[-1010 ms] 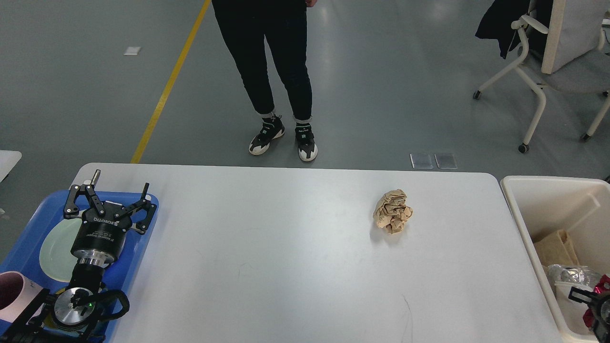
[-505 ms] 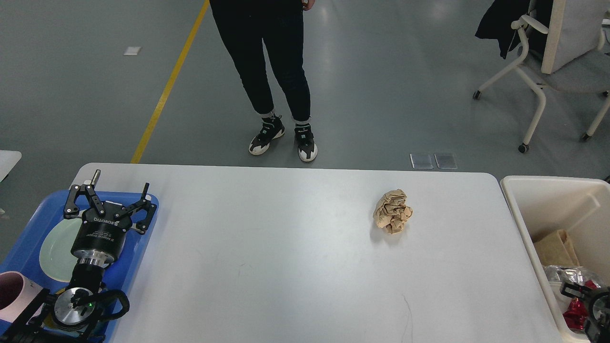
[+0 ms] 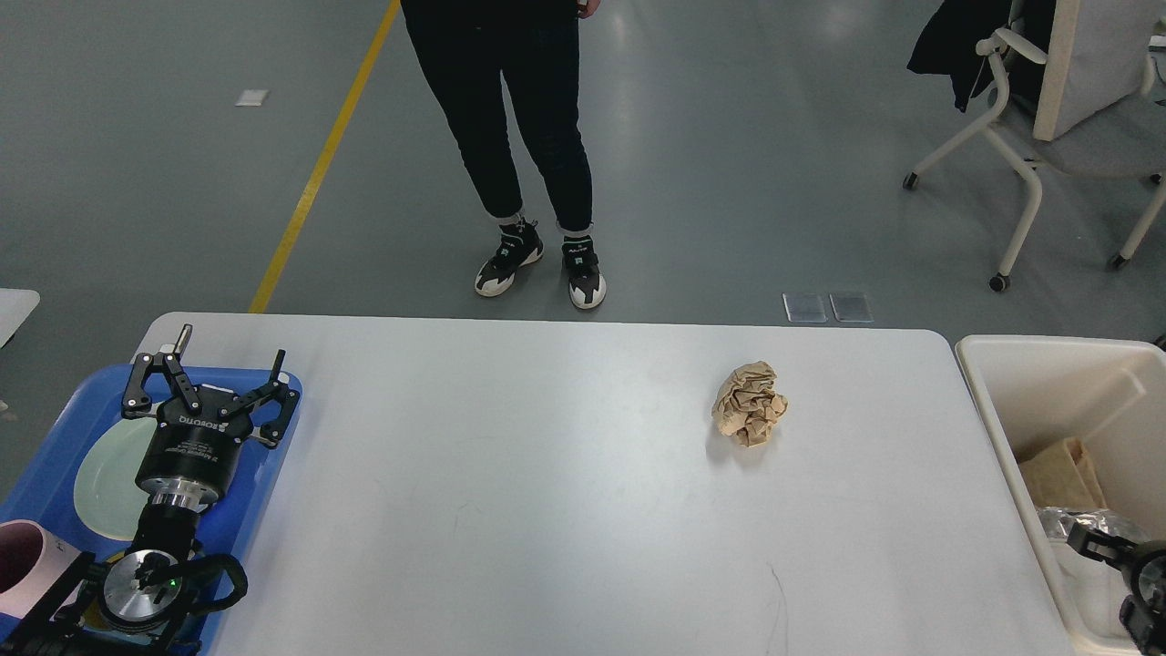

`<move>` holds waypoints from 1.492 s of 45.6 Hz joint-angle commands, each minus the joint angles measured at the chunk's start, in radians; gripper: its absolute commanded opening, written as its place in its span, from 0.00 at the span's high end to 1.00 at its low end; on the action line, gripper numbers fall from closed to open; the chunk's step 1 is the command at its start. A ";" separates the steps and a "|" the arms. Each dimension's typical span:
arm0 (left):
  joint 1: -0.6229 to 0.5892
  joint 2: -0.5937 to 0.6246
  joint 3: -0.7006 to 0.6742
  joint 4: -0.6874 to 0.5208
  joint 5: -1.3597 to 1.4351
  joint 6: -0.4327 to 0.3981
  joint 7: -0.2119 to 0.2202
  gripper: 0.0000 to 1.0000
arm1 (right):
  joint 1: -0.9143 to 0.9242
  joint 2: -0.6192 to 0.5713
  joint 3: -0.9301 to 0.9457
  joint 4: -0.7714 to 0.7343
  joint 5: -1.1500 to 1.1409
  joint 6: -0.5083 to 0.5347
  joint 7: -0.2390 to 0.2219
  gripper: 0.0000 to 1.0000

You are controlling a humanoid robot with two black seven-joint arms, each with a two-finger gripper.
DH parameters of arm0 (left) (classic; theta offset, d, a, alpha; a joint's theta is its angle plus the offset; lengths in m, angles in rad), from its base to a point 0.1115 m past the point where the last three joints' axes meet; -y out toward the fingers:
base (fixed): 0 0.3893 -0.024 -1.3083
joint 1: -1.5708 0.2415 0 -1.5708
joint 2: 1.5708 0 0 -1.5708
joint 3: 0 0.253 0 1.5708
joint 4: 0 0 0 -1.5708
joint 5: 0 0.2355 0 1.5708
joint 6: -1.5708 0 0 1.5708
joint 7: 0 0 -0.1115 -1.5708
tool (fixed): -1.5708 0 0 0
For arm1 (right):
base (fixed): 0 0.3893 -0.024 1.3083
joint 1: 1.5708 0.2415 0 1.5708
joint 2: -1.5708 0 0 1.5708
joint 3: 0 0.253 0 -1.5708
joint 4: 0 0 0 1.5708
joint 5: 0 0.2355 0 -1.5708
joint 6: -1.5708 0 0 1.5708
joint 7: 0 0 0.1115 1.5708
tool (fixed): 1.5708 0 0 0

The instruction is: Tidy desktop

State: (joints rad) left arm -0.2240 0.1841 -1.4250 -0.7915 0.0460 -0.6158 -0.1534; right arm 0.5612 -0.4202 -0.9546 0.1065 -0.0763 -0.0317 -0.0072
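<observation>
The large white rectangular desktop (image 3: 547, 510) with rounded corners is seen filling the lower middle of the head view; faint scuffs are visible on its matte surface. A single crumpled ball of brown paper (image 3: 750, 403) is found on it, right of centre and towards the far edge, well apart from both grippers.

At the desktop's left end, a blue plastic tray (image 3: 46, 483) is seen, in which a pale green round plate (image 3: 105, 474) lies and a pink cup (image 3: 23, 560) stands at the near corner. The left gripper (image 3: 219, 374) is held above this tray, its two black fingers spread wide apart with nothing between them.

Beside the right edge of the desktop, a cream rectangular plastic bin (image 3: 1048, 364) is placed; brown paper (image 3: 1061, 474) and a crinkled silvery wrapper (image 3: 1079, 521) are contained in it. The right gripper (image 3: 1125, 569) is shown only in part at the lower right corner, over the bin; its jaws are apart.

Beyond the far edge, a standing person's dark-trousered legs (image 3: 528, 137) are seen on the grey floor, and a white-framed wheeled chair (image 3: 1029, 164) at the upper right.
</observation>
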 commanded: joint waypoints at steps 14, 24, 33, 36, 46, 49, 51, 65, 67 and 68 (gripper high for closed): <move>0.000 0.000 0.000 0.000 0.000 -0.001 0.000 0.03 | 0.787 -0.215 -0.136 0.766 -0.275 0.187 -0.212 0.00; 0.000 0.000 0.000 0.000 0.000 0.001 0.000 0.03 | 1.264 -0.023 -0.296 1.081 -0.272 0.409 -0.275 0.00; 0.000 0.000 0.000 0.000 0.000 0.001 0.000 0.03 | 1.546 0.103 -0.248 1.156 -0.258 0.792 -0.274 0.00; 0.000 0.000 0.001 0.000 0.000 0.001 0.000 0.03 | 1.623 0.104 -0.234 1.245 -0.231 0.802 -0.275 0.00; 0.000 0.000 0.000 0.000 0.000 0.001 0.000 0.03 | 1.848 0.178 -0.282 1.476 -0.108 0.794 -0.264 0.00; 0.000 0.000 0.000 0.000 0.000 0.001 0.000 0.03 | 1.893 0.185 -0.314 1.510 -0.031 0.785 -0.251 0.01; 0.000 0.000 0.000 0.000 0.000 0.001 0.000 0.03 | 1.918 0.196 -0.323 1.527 -0.007 0.782 -0.232 0.01; 0.000 0.000 0.000 0.000 0.000 0.001 0.000 0.03 | 1.912 0.199 -0.312 1.543 -0.002 0.669 -0.178 0.01; 0.000 0.000 0.000 0.000 0.000 0.001 0.000 0.03 | 1.876 0.207 -0.311 1.529 -0.002 0.612 -0.180 0.01; 0.000 0.000 0.000 0.000 0.000 0.001 0.000 0.03 | 1.855 0.210 -0.309 1.520 -0.002 0.581 -0.180 0.01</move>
State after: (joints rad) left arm -0.2236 0.1839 -1.4244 -0.7917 0.0460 -0.6149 -0.1534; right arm 2.4839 -0.2199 -1.2692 1.6527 -0.0784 0.6707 -0.1859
